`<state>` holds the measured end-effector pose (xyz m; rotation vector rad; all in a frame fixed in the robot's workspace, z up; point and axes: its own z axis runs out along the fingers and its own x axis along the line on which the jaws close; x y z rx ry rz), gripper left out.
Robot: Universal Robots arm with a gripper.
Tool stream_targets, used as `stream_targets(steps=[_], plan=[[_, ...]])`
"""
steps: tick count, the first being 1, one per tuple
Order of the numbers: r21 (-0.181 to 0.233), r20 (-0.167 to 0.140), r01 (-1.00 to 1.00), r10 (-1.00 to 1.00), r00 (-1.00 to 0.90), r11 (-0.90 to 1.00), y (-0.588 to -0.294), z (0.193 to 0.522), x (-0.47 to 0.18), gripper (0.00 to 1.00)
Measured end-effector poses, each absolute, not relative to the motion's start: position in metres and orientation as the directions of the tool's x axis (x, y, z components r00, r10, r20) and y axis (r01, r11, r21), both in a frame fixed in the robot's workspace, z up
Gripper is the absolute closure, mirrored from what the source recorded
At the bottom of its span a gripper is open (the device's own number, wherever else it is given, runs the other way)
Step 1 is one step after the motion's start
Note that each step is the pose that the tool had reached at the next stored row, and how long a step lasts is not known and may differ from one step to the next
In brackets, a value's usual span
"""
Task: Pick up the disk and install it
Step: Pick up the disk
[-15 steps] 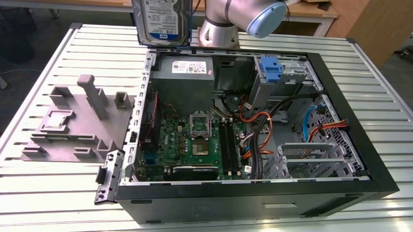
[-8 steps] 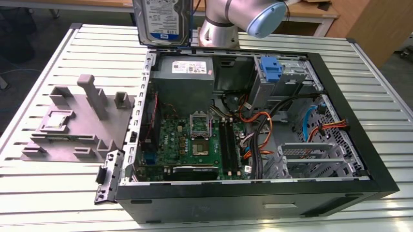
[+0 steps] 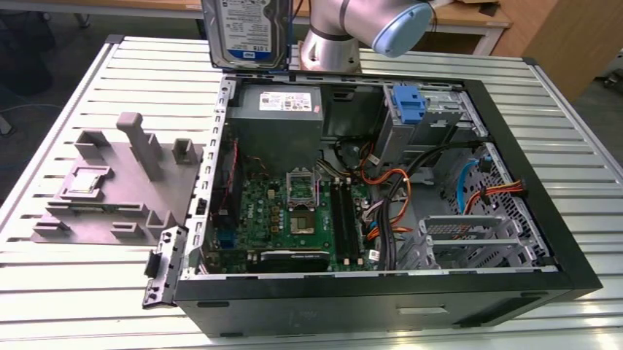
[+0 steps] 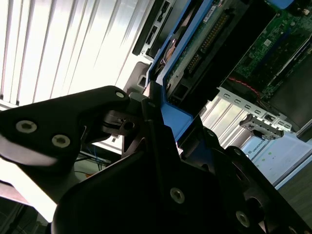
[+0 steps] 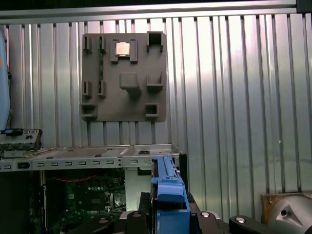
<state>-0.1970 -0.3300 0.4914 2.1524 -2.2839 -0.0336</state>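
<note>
One disk (image 3: 248, 33) clamped in my gripper (image 4: 155, 114), high by the case (image 3: 573, 266) — any tilt could snag cables (image 3: 389, 186).

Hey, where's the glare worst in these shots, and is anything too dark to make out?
Worst in the second wrist view: the slatted metal table washes out white while the black gripper is near-black. Exterior view: even light on the blue-bracketed silver-grey disk.

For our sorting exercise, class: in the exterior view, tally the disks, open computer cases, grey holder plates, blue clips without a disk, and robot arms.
disk: 1
open computer case: 1
grey holder plate: 1
blue clip: 1
robot arm: 1
Total: 5
</note>
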Motion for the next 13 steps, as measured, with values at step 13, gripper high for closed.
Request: stream_targets(steps=[13], plan=[[0.018, -0.012, -0.998, -0.998, -0.059, 0.059, -0.3301, 0.4914, -0.1943, 0.64]])
